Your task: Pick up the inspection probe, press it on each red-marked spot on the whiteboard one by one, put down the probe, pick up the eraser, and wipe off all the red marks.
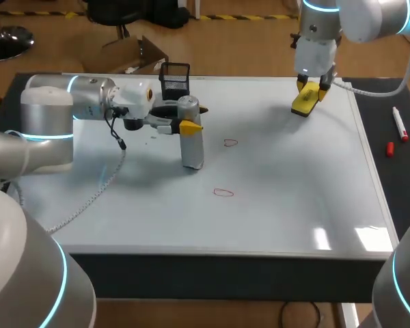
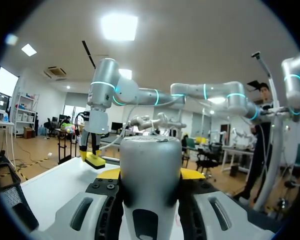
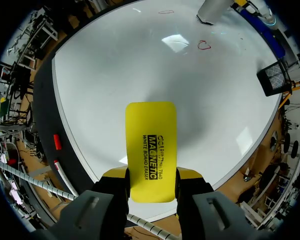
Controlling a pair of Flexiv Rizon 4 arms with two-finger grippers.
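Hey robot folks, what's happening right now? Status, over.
Left end effector shut on probe, upright. Right end effector shut on eraser. Two red marks unwiped. Nothing blocking.

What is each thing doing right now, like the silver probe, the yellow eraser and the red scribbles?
Silver cylindrical inspection probe: upright, clamped in left gripper.
Yellow rectangular eraser: clamped in right gripper, over the whiteboard.
Two red marks: not wiped, untouched.
White marker pen: lying beside the whiteboard.

Left hand (image 1: 188, 126) grips the grey probe (image 1: 192, 149) upright on the whiteboard (image 1: 294, 198); right hand (image 1: 309, 91) holds the yellow eraser (image 1: 303, 103).
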